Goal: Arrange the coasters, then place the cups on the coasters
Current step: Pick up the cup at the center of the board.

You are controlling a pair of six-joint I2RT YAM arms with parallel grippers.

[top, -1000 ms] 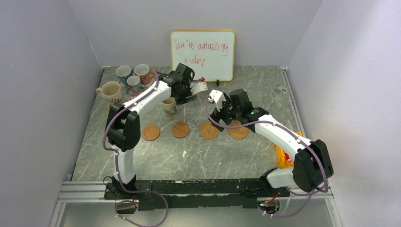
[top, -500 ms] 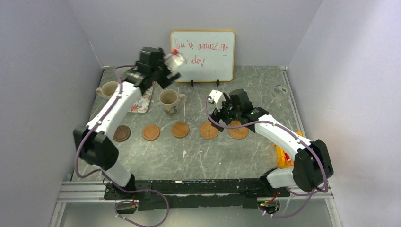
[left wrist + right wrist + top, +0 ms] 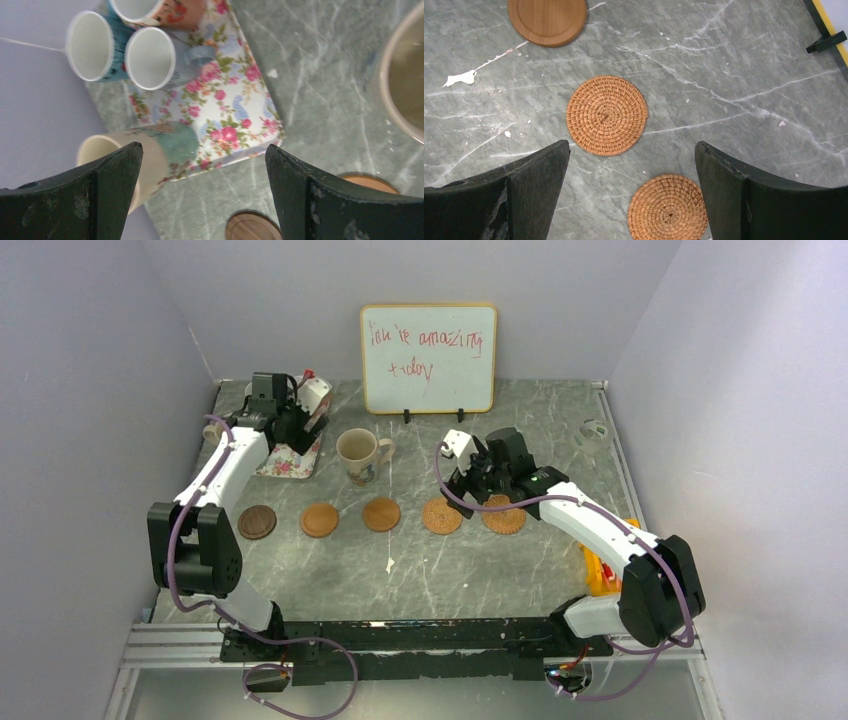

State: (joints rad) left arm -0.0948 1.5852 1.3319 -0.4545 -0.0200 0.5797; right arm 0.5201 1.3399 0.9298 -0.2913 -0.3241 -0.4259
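Note:
Five coasters lie in a row: a dark brown coaster (image 3: 257, 522), two smooth tan coasters (image 3: 320, 519) (image 3: 381, 514) and two woven coasters (image 3: 441, 515) (image 3: 667, 207). A cream cup (image 3: 356, 453) stands on the table behind them, on no coaster. My left gripper (image 3: 292, 432) hangs open and empty above the floral tray (image 3: 235, 107). On that tray stand a blue cup (image 3: 90, 45), a small grey cup (image 3: 150, 57) and an orange-brown cup (image 3: 170, 10). A large cream cup (image 3: 125, 155) stands at the tray's edge. My right gripper (image 3: 631, 195) is open over the woven coasters.
A whiteboard (image 3: 428, 343) leans on the back wall. A small white round thing (image 3: 595, 432) lies at the back right. A yellow-orange object (image 3: 598, 570) sits by the right arm's base. A white scrap (image 3: 390, 564) lies in front of the coasters. Walls close in on both sides.
My left gripper opened off the cream cup, leaving it standing behind the coasters, then swung up and left to the tray. The right arm has not moved.

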